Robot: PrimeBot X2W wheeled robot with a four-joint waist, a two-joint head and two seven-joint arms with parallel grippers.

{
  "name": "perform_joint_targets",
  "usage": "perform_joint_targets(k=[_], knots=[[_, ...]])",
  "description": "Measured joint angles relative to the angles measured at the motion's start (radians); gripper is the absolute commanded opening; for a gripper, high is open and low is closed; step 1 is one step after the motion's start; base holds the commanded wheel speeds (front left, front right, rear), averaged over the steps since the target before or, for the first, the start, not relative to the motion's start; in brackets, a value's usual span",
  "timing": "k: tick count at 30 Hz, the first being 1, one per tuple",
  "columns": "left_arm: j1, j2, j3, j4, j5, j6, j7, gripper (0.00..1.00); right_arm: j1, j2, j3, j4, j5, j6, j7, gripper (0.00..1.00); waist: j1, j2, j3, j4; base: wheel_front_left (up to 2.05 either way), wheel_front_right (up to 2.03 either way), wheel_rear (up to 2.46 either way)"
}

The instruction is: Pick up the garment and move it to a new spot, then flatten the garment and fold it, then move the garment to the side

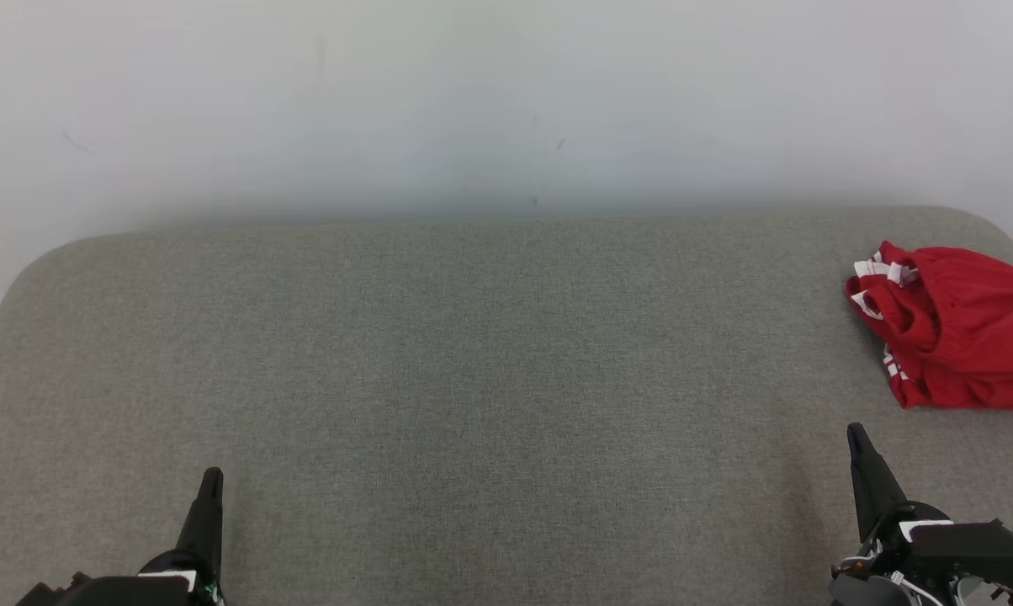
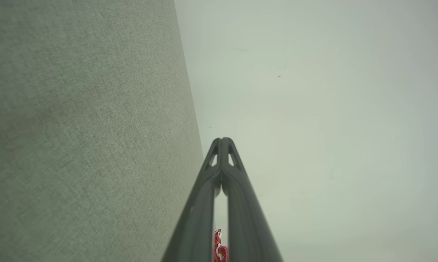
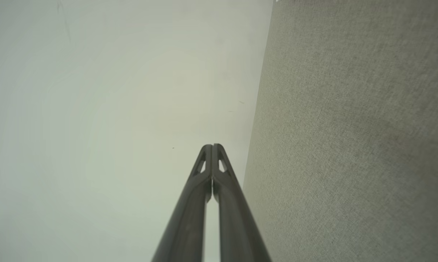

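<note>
The garment (image 1: 957, 324) was a red piece of clothing with white stripes along its edges, lying crumpled in a loose heap rather than spread flat. Folds and a gathered band showed along its upper side, and white trim showed at its left end. It sat at the far right of the grey fabric-covered surface (image 1: 473, 379), near the rounded back corner, and ran out of the head view at the right edge. A small sliver of the same red and white cloth showed low in the left wrist view, between the bases of the fingers.

Both arms were held in the air above the near edge of the surface, well apart from each other. The left gripper (image 1: 211, 478) sat at the lower left, pointing towards the pale wall (image 1: 506, 101), its two dark fingers pressed together with nothing between them. The right gripper (image 1: 856, 434) sat at the lower right, tilted slightly leftward, just in front of the garment but not touching it, its fingers likewise clenched on nothing.
</note>
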State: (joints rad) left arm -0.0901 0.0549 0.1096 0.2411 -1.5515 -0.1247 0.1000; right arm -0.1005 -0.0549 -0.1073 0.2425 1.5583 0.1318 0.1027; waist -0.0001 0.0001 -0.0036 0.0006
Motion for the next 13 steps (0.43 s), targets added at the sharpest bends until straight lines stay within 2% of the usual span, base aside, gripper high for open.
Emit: perform_joint_targets(k=[13], knots=[[-0.014,-0.005,0.003,0.004,-0.058,-0.004,0.016,0.00,-0.004,0.004,-0.008,0.002,0.053,0.000,0.012,0.00,0.0000,0.0000,0.007,-0.001,0.00,0.00,0.00]])
